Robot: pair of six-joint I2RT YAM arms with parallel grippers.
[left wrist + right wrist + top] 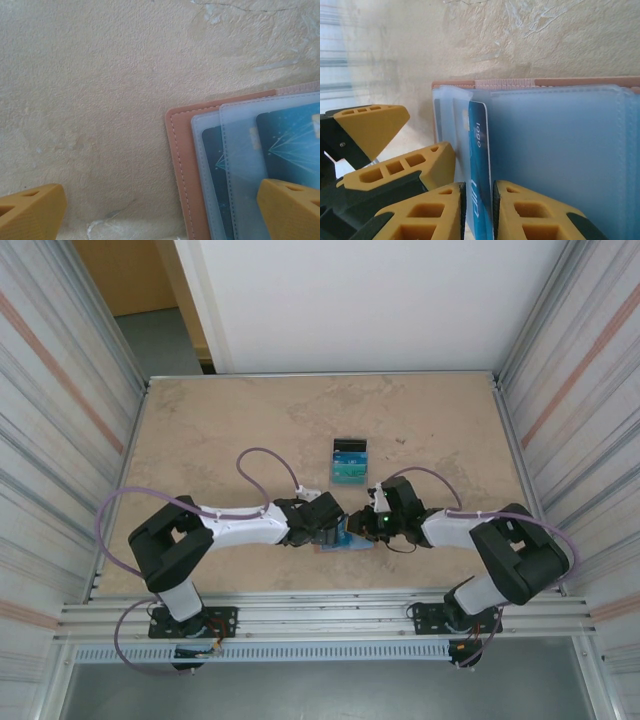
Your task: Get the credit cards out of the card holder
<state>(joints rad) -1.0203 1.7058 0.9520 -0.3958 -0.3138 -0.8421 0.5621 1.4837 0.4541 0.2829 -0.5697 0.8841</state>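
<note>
**Drawing a card from the open holder: some out, more to go**

Lying open and flat on the tabletop (220,430), near its front edge and between the two arms, the card holder (180,165) shows its pinkish-brown stitched border and pale blue pockets; at least two credit cards (292,145) sit tucked behind the frosted panels, teal print showing through. One blue card (479,165) stands edge-on at a pocket mouth, its lower part between the right fingers (432,215), which are still closing in on either face of it; its upper end looks to be just at the pocket, so it seems part-way out rather than free. The left fingers (30,210) are spread wide, one tip over the holder's inner panel and the other over bare tabletop beside the leather edge; whether that tip presses the holder down cannot be told. Farther back, well apart, an upright stand (350,461) holds teal cards, which suggests part of the job is done; by my reading the edge-on card has to come clear, and the pocketed ones follow.
</note>
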